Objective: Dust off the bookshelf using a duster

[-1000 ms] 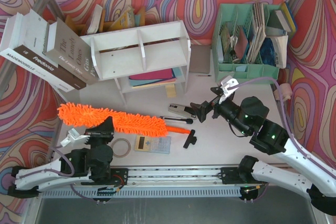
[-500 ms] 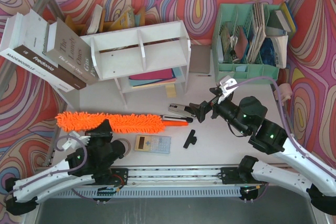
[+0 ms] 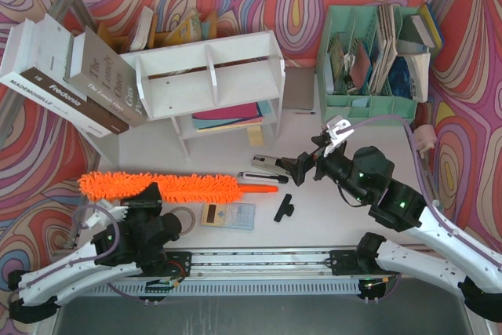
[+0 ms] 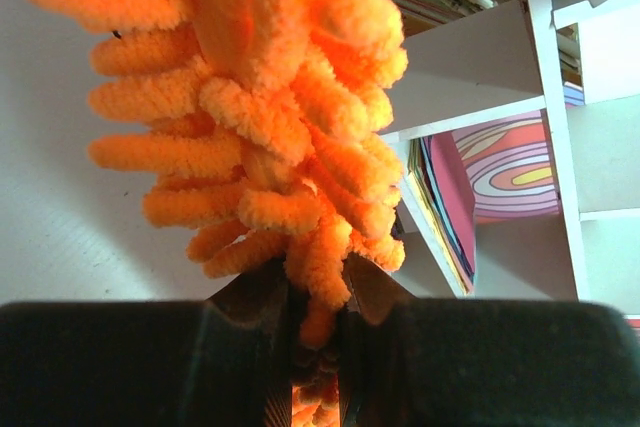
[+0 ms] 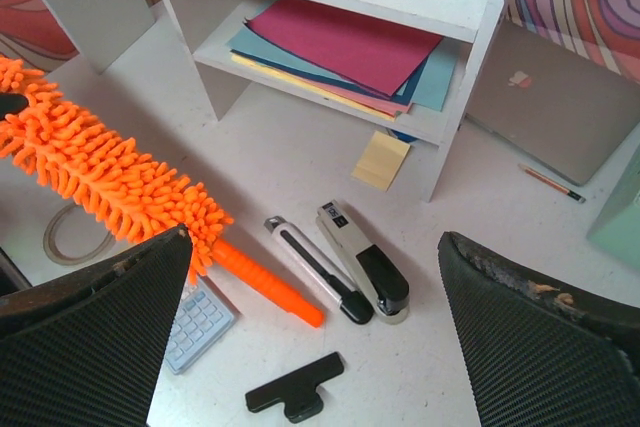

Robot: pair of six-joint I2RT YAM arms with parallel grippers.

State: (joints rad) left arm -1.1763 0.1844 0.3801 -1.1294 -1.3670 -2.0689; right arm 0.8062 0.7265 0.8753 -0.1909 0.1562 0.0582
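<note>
While the duster [image 3: 184, 187] was pinched in its fluffy head by the left gripper [image 3: 151, 194], jaws pressed nearly together on the orange strands, the pick-up step was judged to be in hand; dusting proper was not yet begun. The duster was stretched crosswise in front of the bookshelf [image 3: 212, 76], well apart from it, with no contact between the two. Its head was lifted off the table. Its handle [image 3: 263, 188] was pointed toward the right gripper [image 3: 296, 167], which was held in front of the bookshelf's right end, fingers spread wide, nothing in them. A stapler [image 3: 271, 165] and a box cutter [image 3: 261, 179] were also seen in front of the bookshelf's right end, close to the handle. Next move, as judged: the duster to be let go by the left gripper and taken by its handle with the right gripper, then swept along the bookshelf's flat top between the fins. Since fluff rather than handle was gripped, a regrip or a hand-over of the handle to the right gripper was probably called for, with stapler and cutter left undisturbed
</note>
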